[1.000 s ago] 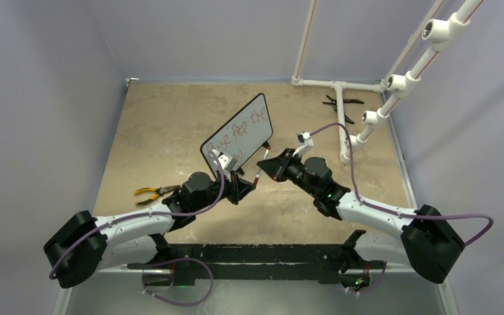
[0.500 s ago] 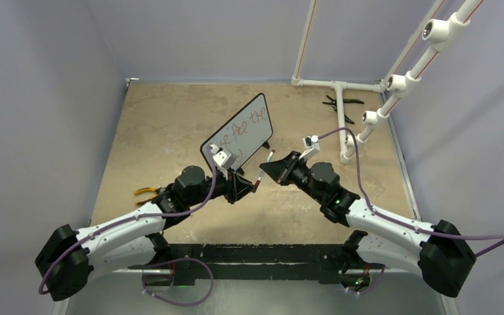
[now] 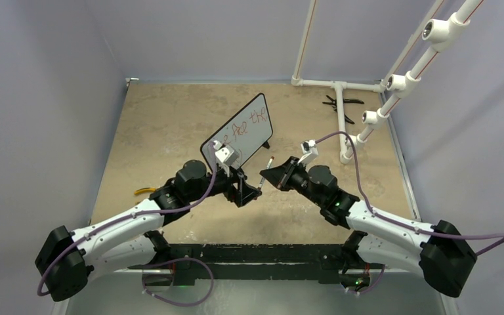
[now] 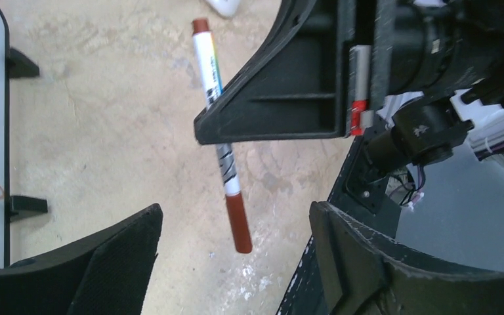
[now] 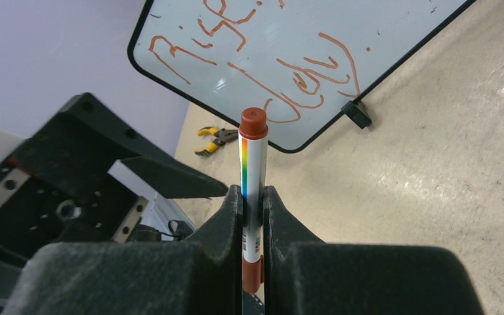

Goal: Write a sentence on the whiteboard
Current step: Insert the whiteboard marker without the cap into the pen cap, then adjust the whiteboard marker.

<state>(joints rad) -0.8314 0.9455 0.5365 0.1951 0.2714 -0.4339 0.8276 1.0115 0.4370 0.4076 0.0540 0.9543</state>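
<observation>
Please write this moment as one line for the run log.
left gripper: open, near marker | right gripper: shut on marker | whiteboard: standing | sentence: red, on whiteboard

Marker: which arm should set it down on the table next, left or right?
Right, likely. The right gripper is shut on the marker, while the left gripper stands open and empty beside it.

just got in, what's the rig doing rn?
Right end effector is shut on a white marker with red ends, held off the table. Left end effector is open close to it, holding nothing. The small black-framed whiteboard stands on the tan table beyond them, with red handwritten words across it.
</observation>
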